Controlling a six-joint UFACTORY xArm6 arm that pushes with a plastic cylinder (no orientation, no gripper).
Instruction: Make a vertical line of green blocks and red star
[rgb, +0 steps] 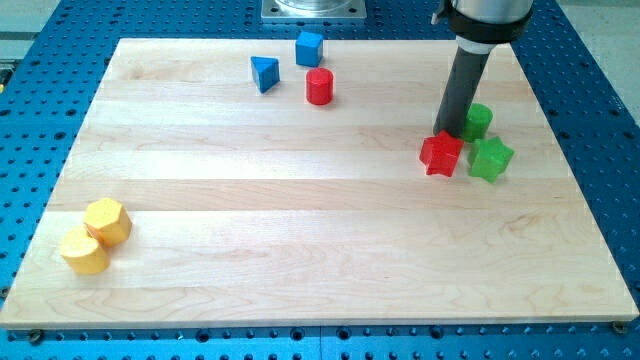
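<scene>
Nearest the view's bottom, at the left corner of the pale wooden board (300, 230), two yellow blocks sit touching: a lower yellow block (84, 252) with a rounded, heart-like outline, and a yellow hexagonal block (108, 221) just above and right of it. Well apart from them, on the view's right side, lies the cluster that matters here. The red star (441, 154) is a bright red, chunky block with short blunt points, lying flat with its top face a shade lighter than its sides. Just beside it to the right, with a narrow gap between, is a green star-shaped block (491, 159), glossy and of the same blunt build. Slightly farther up sits a green cylinder-like block (478, 121), smaller in outline and rounded, just above the green star and apart from it. My tip (447, 133) comes down between these three, at the red star's upper edge and just left of the green cylinder; whether it touches either I cannot tell. The rod has no jaws, so there is nothing to open or close. Farther still, toward the view's top centre, a red cylinder (319, 87) stands, with a blue triangular block (264, 73) to its left and a blue cube (309, 48) beyond it, nearest the metal mount (314, 9).
</scene>
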